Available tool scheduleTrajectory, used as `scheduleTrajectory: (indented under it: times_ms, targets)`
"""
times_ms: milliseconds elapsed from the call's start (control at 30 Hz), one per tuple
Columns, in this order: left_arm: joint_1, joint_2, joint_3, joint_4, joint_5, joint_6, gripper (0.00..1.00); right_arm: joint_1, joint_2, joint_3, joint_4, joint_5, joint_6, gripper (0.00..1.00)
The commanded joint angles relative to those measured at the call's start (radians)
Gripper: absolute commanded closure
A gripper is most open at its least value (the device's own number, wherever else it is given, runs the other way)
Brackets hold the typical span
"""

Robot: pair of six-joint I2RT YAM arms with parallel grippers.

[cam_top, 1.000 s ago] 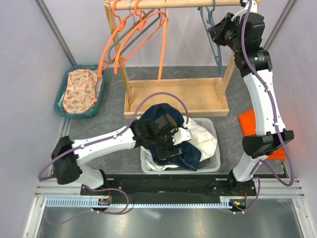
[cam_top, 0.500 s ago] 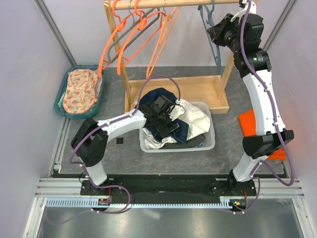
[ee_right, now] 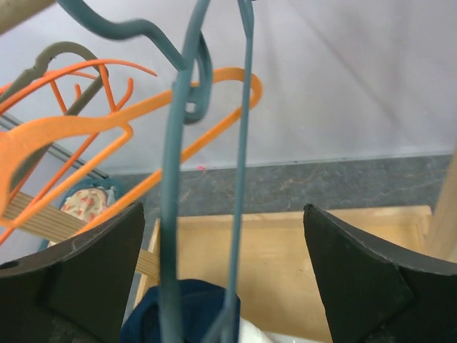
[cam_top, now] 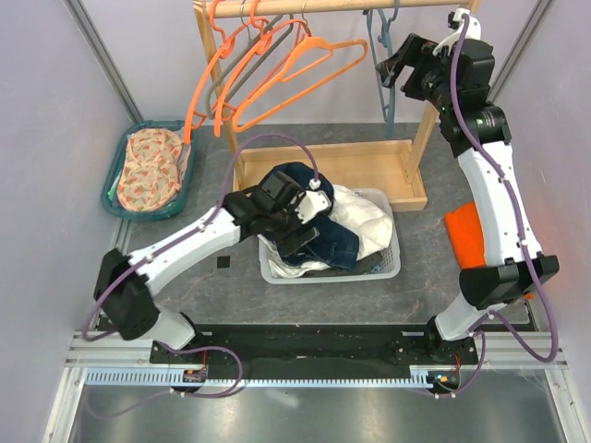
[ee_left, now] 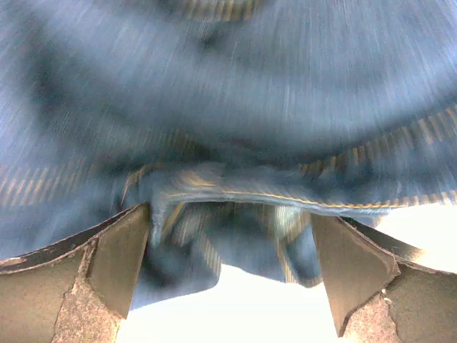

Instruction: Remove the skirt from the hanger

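Note:
The dark blue denim skirt [cam_top: 337, 242] lies crumpled in the white basket [cam_top: 388, 268], off any hanger. My left gripper [cam_top: 312, 238] hovers right over it, open. In the left wrist view the blurred skirt [ee_left: 235, 107] fills the frame, a fold hanging between the spread fingers of that gripper [ee_left: 228, 286]. The bare teal hanger [cam_top: 386, 97] hangs from the rail at the top right. My right gripper [cam_top: 392, 63] is beside it, open. In the right wrist view the hanger [ee_right: 171, 214] stands between the wide jaws of the gripper [ee_right: 223, 264], untouched, with the skirt [ee_right: 189, 311] far below.
Several orange hangers [cam_top: 277, 74] hang on the wooden rack [cam_top: 323, 175]. A white garment [cam_top: 365, 221] shares the basket. A teal basket [cam_top: 118, 198] with patterned cloth sits at the left. An orange cloth [cam_top: 462, 231] lies at the right.
My right gripper has opened and let go of the teal hanger. The rightmost orange hanger has turned. The left arm shifted over the basket, which slid away from the arms' bases.

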Motion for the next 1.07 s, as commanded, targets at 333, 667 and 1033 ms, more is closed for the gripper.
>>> scheduleTrajectory:
  times_ms: [333, 667, 1033]
  targets:
    - [-0.026, -0.345, 0.324, -0.316, -0.003, -0.113, 0.0, 0.0, -0.559, -0.456, -0.092, 0.022, -0.065, 0.02]
    - [0.001, -0.529, 0.143, -0.223, -0.162, -0.098, 0.01, 0.057, -0.749, -0.74, -0.175, 0.081, -0.111, 0.02]
    - [0.063, -0.531, 0.112, -0.152, -0.181, -0.124, 0.02, 0.086, -0.786, -0.773, -0.148, 0.068, -0.147, 0.02]
